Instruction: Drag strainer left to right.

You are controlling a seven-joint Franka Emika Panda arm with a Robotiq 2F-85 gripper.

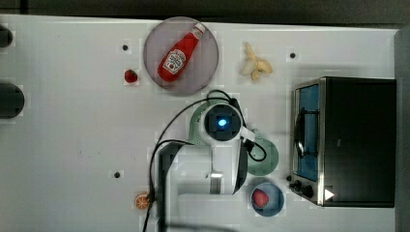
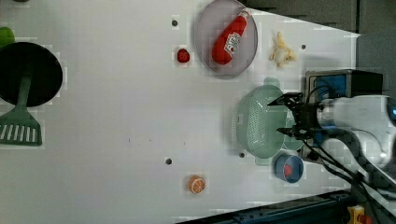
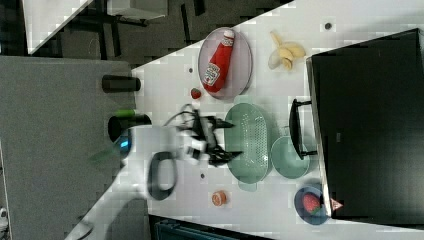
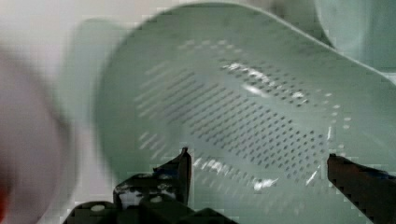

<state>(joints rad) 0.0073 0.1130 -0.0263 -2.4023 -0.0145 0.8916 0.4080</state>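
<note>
The strainer point(image 2: 259, 122) is a pale mint-green oblong basket with rounded ends and rows of tiny holes, lying on the white table point(image 2: 116, 116) beside the green bowl. The gripper point(image 2: 283, 115) hangs over it with jaws spread wide, grasping nothing.

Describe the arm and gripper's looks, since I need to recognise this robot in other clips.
The arm is glossy white with rounded segments and dark joint sections. In the top view its wrist has a round black cap with a glowing blue light. Black cables loop alongside it. The gripper is black, with two slim, pointed black fingers.
</note>
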